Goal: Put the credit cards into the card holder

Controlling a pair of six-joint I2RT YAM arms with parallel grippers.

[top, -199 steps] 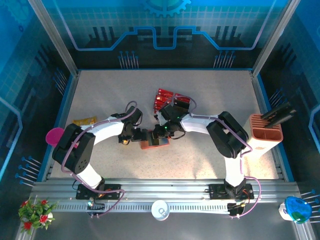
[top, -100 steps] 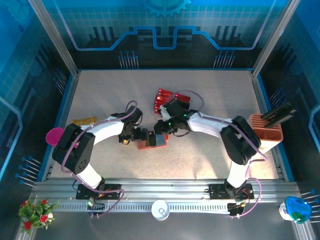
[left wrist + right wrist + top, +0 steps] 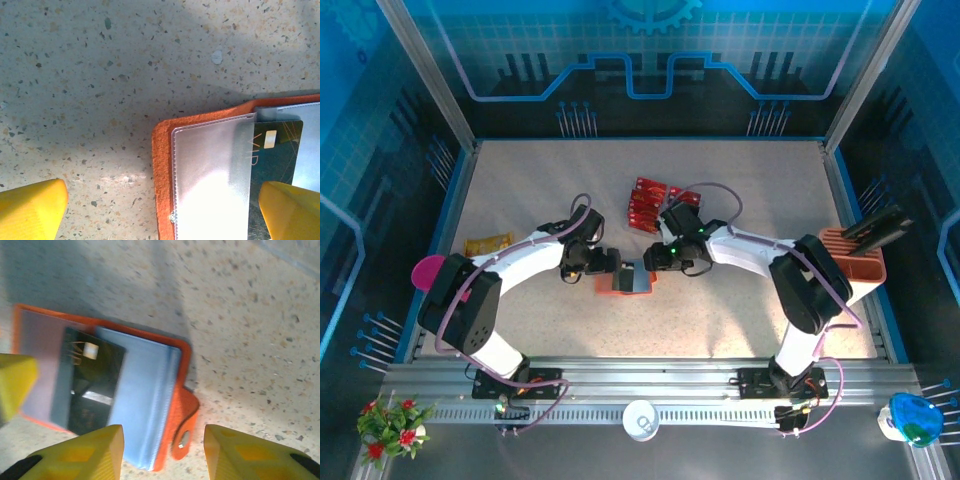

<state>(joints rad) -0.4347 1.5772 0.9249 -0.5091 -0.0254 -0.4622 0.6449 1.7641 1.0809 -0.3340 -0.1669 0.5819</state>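
a: starting on the left, what is the left gripper doing?

b: it is hovering with its jaws spread wide, gripping nothing. in the left wrist view its yellow fingers are straddling the left edge of the card holder. i cannot tell whether the right finger is touching it.

a: and the holder itself?

b: it is lying open and flat on the table between the two grippers, at about 4 o'clock from the left one and 8 o'clock from the right one. a dark credit card is sitting across its middle, with its long axis running 12 to 6 in both wrist views. its left edge seems tucked under the clear pocket and the rest is showing bare.

a: the right gripper?

b: its jaws are standing apart, holding nothing, hanging over the holder's snap tab corner. the dark card is lying at 8 o'clock from it.

a: so what is the next move turning on?

b: i am guessing more cards. the red credit cards are lying at 12 o'clock from the holder, near the right wrist, so the right arm is looking nearer for the fetch.
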